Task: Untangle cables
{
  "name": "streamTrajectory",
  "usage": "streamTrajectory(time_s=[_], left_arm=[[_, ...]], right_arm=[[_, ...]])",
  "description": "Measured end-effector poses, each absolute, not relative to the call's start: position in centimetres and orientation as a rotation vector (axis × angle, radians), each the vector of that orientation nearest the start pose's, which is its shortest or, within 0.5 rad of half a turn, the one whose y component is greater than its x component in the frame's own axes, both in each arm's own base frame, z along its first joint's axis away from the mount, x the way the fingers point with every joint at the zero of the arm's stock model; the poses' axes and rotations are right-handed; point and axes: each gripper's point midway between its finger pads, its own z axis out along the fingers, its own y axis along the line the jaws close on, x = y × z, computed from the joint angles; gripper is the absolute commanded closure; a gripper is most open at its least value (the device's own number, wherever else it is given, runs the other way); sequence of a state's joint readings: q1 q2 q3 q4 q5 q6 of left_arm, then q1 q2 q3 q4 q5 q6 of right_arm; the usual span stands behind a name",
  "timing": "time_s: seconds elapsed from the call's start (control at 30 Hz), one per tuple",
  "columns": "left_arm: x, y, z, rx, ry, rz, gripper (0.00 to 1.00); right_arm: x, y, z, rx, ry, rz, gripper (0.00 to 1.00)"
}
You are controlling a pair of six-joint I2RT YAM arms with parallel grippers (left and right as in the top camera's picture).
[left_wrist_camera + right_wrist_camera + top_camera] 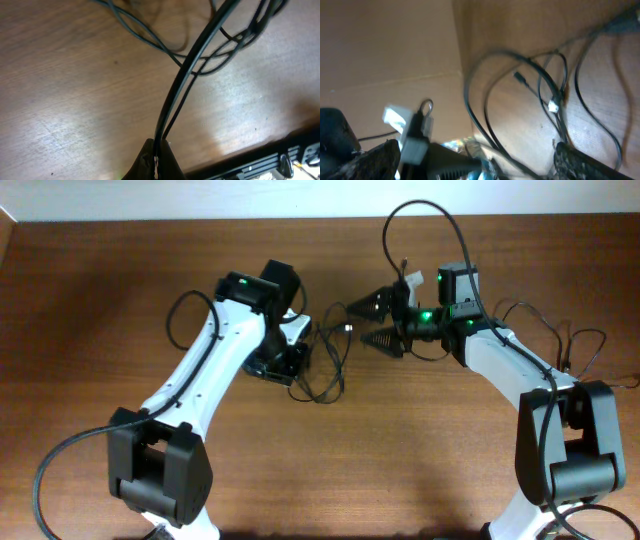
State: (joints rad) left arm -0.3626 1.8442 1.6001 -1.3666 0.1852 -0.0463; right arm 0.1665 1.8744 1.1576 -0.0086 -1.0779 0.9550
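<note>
The cables (328, 370) are thin black cords hanging in loose loops above the wooden table between my two grippers, with a small plug (348, 328) at one end. My left gripper (296, 368) sits at the left side of the loops. In the left wrist view it (155, 161) is shut on two black strands that run up to the tangle (235, 41). My right gripper (374, 322) stands open just right of the loops, jaws wide apart. In the right wrist view it (470, 160) is open, with the cable loops (520, 95) and a white plug tip (553, 106) ahead of its fingers.
The brown wooden table (100, 300) carries both arms. More thin black cord loops (585, 348) lie at the right edge by the right arm. A thick black wire (425, 215) arches over the right wrist. A white part of the left gripper shows near the right gripper's left finger.
</note>
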Motion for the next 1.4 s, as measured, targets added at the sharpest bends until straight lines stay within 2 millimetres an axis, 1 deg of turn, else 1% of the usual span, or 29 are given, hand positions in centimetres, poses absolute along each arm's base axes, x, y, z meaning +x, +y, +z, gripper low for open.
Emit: streamTrajectory(time_s=[0.07, 0.13, 0.23, 0.27, 0.3, 0.33, 0.37, 0.4, 0.47, 0.5, 0.57, 0.6, 0.63, 0.7, 0.73, 0.8, 0.83, 0.9, 0.93, 0.97, 1.0, 1.03, 1.07, 1.1, 1.17, 1.2, 1.23, 1.3, 1.4], left_arm=[[29.3, -15.8, 12.4, 0.554, 3.17, -0.282, 1.0], [28.9, -16.5, 12.5, 0.58, 3.17, -0.305, 1.0], [28.6, -17.6, 12.5, 0.626, 3.155, -0.325, 1.0], [28.4, -18.0, 12.5, 0.64, 3.152, -0.337, 1.0], [28.1, -18.5, 12.6, 0.653, 3.152, -0.357, 1.0], [28.0, -18.6, 12.6, 0.659, 3.152, -0.364, 1.0], [27.8, -18.9, 12.6, 0.67, 3.154, -0.371, 1.0], [27.4, -19.1, 12.7, 0.686, 3.162, -0.375, 1.0], [26.9, -19.0, 12.7, 0.699, 3.18, -0.356, 1.0], [26.9, -18.5, 12.6, 0.688, 3.189, -0.32, 1.0], [27.7, -16.7, 12.4, 0.594, 3.207, -0.199, 1.0], [28.4, -15.2, 12.3, 0.502, 3.213, -0.125, 1.0], [28.8, -14.5, 12.3, 0.452, 3.216, -0.102, 1.0], [30.6, -12.0, 12.2, 0.209, 3.208, -0.056, 1.0], [31.4, -11.0, 12.2, 0.076, 3.196, -0.059, 1.0], [33.0, -9.6, 12.2, -0.167, 3.163, -0.146, 1.0], [33.6, -9.4, 12.3, -0.252, 3.147, -0.236, 1.0], [34.4, -8.9, 12.6, -0.332, 3.123, -0.377, 1.0], [34.7, -8.1, 12.8, -0.386, 3.11, -0.44, 1.0], [34.9, -7.2, 12.9, -0.428, 3.097, -0.471, 1.0], [35.2, -6.0, 13.0, -0.484, 3.078, -0.503, 1.0], [35.8, -3.9, 13.5, -0.581, 3.029, -0.552, 1.0], [36.1, -2.5, 14.1, -0.636, 2.983, -0.579, 1.0], [36.5, -1.2, 15.0, -0.683, 2.921, -0.626, 1.0], [37.1, 1.8, 18.9, -0.746, 2.725, -0.72, 1.0], [37.2, 3.6, 21.5, -0.764, 2.603, -0.753, 1.0], [36.8, 5.1, 23.5, -0.786, 2.517, -0.756, 1.0], [35.6, 7.9, 26.9, -0.817, 2.372, -0.726, 1.0], [33.5, 10.9, 29.7, -0.881, 2.245, -0.659, 1.0]], right_arm=[[41.4, 22.1, 14.2, 0.371, 2.448, 1.726, 0.02], [41.6, 22.5, 13.9, 0.402, 2.459, 1.695, 0.02], [40.8, 24.3, 13.6, 0.406, 2.494, 1.691, 0.02], [40.5, 25.1, 13.4, 0.408, 2.508, 1.677, 0.06], [40.5, 25.6, 13.1, 0.421, 2.518, 1.646, 0.21], [40.6, 25.8, 12.8, 0.434, 2.519, 1.612, 0.48], [41.0, 25.8, 12.4, 0.457, 2.518, 1.561, 0.91], [41.8, 25.4, 11.7, 0.459, 2.501, 1.46, 0.96], [42.6, 24.4, 10.9, 0.452, 2.49, 1.345, 0.96], [42.7, 24.1, 10.7, 0.449, 2.492, 1.325, 0.96], [42.9, 23.6, 10.7, 0.429, 2.489, 1.295, 0.96], [43.0, 23.2, 11.3, 0.408, 2.473, 1.284, 0.96], [43.0, 22.8, 12.0, 0.397, 2.463, 1.279, 0.96], [42.7, 21.5, 15.1, 0.361, 2.411, 1.262, 0.96], [42.3, 20.8, 17.2, 0.334, 2.379, 1.252, 0.96], [40.7, 19.2, 21.3, 0.278, 2.324, 1.224, 0.96], [39.9, 18.6, 22.8, 0.265, 2.316, 1.208, 0.96], [38.5, 17.6, 25.0, 0.25, 2.331, 1.177, 0.96], [37.8, 16.9, 26.4, 0.232, 2.344, 1.15, 0.96], [37.1, 16.5, 27.3, 0.219, 2.375, 1.127, 0.96], [36.5, 16.3, 29.2, 0.163, 2.374, 1.1, 0.96], [36.2, 16.2, 31.0, 0.103, 2.359, 1.077, 0.96], [35.5, 16.0, 32.2, 0.074, 2.366, 1.055, 0.96], [35.0, 15.7, 34.1, 0.038, 2.346, 1.02, 0.96], [34.1, 14.4, 36.0, 0.03, 2.347, 0.908, 0.96], [34.0, 13.5, 36.9, 0.038, 2.337, 0.839, 0.96], [33.9, 12.5, 37.4, 0.061, 2.334, 0.76, 0.96], [34.2, 10.4, 37.5, 0.122, 2.33, 0.605, 0.96], [34.6, 7.1, 36.8, 0.24, 2.334, 0.382, 0.96]])
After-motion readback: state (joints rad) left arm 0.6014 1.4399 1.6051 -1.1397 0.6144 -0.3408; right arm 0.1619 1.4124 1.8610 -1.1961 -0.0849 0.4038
